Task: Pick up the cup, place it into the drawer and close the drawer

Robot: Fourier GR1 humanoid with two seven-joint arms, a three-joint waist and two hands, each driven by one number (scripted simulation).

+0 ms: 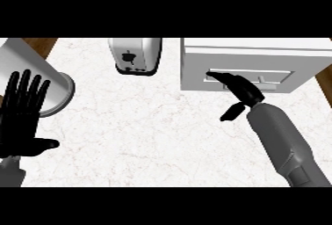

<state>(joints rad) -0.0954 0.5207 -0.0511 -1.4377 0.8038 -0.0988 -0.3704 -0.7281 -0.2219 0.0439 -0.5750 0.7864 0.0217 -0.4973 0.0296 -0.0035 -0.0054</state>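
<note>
A white drawer unit (253,57) stands at the back right of the counter, its front closed with a handle (272,79) across it. My right hand (241,90) reaches up to that front, straight fingers touching the handle's left end, thumb hanging down; it holds nothing. At the left edge my left hand (23,114) rests open, fingers up. The cup shows nowhere in the head view.
A silver toaster (135,55) stands at the back centre. A large grey cylinder (39,74) stands at the far left, partly behind my left hand. Brown wood (42,45) shows beyond the marble counter (149,132) at the back corners.
</note>
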